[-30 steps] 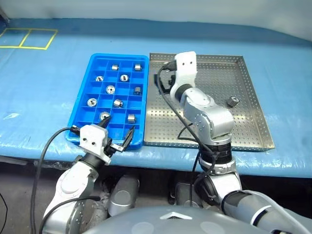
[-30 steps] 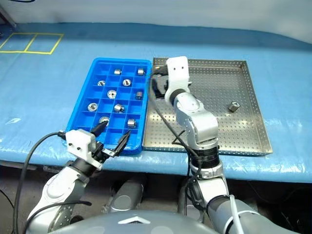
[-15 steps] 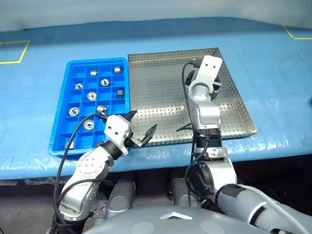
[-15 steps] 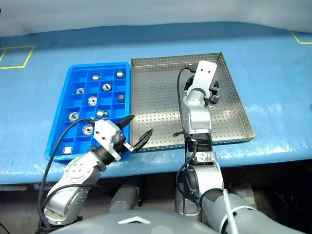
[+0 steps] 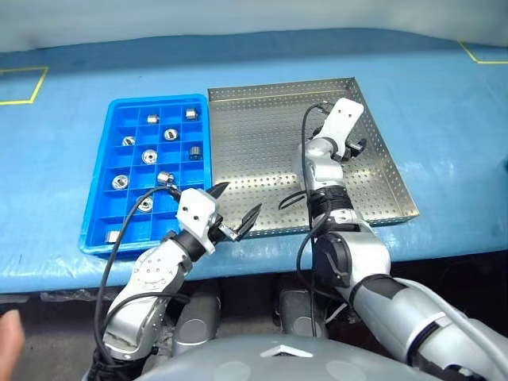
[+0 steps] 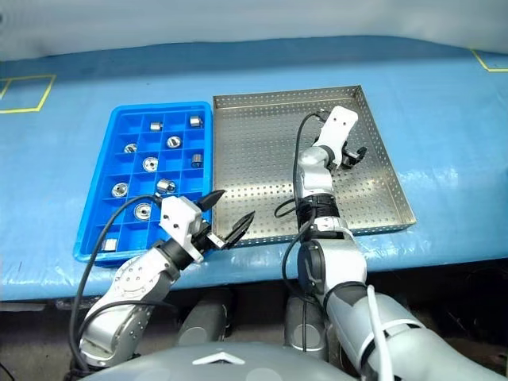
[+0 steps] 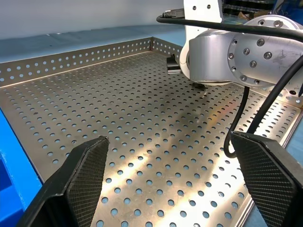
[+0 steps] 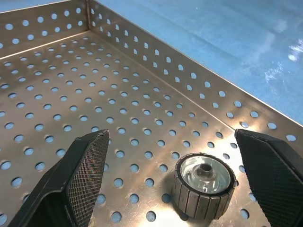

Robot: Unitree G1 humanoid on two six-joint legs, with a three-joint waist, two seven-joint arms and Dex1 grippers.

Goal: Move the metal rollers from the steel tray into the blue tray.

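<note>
One metal roller (image 8: 204, 186) lies in the steel tray (image 5: 262, 151) near its right rim, between the right hand's (image 8: 180, 179) wide-open fingers. Other rollers (image 5: 149, 156) lie in the blue tray (image 5: 95, 214). The left hand (image 5: 236, 214) hovers open, empty, at the worktop's front edge.

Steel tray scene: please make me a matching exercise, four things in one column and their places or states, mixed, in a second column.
Things:
1. roller in the right wrist view
2. left pincer
3. blue tray
4. right pincer

Places or states:
A. holds several rollers in its compartments
B. open, over the near rim of the steel tray
C. lies on the perforated floor between two open fingers
D. open, over the right part of the steel tray

Pairs: 1-C, 2-B, 3-A, 4-D
</note>
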